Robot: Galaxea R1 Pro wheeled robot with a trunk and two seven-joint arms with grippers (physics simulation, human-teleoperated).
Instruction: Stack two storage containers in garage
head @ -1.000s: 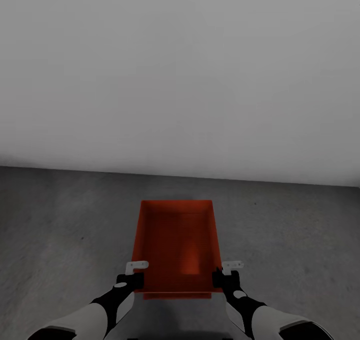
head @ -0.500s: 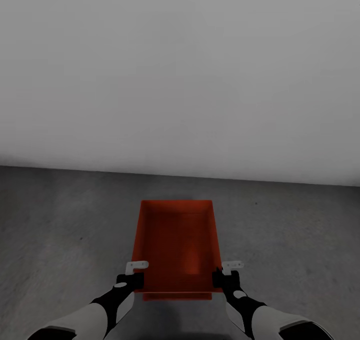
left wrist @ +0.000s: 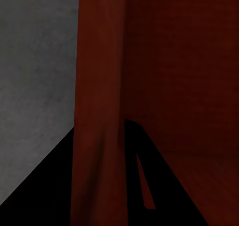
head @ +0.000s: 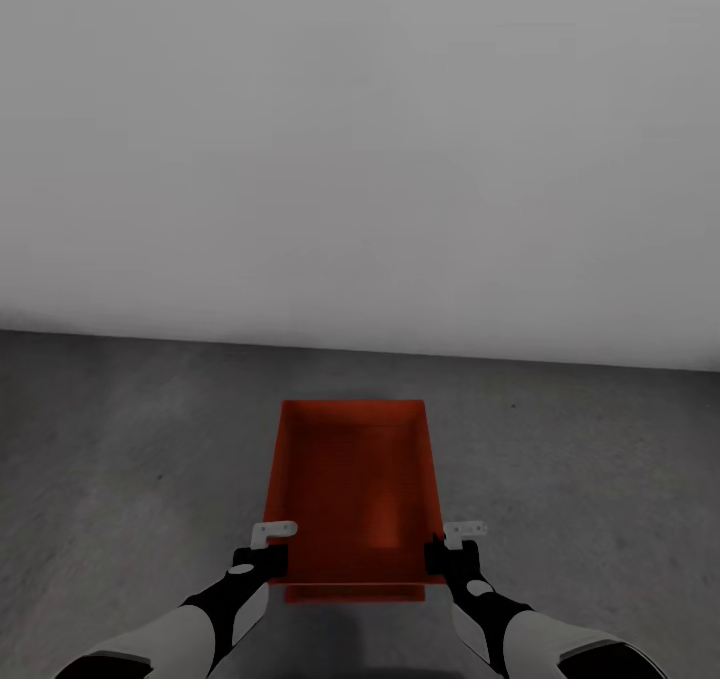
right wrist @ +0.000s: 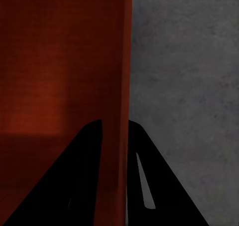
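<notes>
One orange-red storage container [head: 352, 489], open-topped and empty, is held level in front of me over the dark grey garage floor [head: 120, 439]. My left gripper [head: 268, 551] is shut on its left side wall near the close corner. That wall [left wrist: 97, 111] runs between the two dark fingers [left wrist: 50, 186]. At the opposite near corner my right gripper [head: 441, 551] is shut on the right side wall [right wrist: 113, 61], one finger inside the bin and one outside. A dark shadow lies on the floor under the bin's near end.
A plain white wall [head: 360, 139] stands straight ahead, meeting the floor a little beyond the container's far end. Bare grey floor [right wrist: 184, 86] stretches to both sides of the bin.
The bin and both grippers keep the same place in the head view. Small specks on the floor drift slightly outward, so the camera has shifted a little.
</notes>
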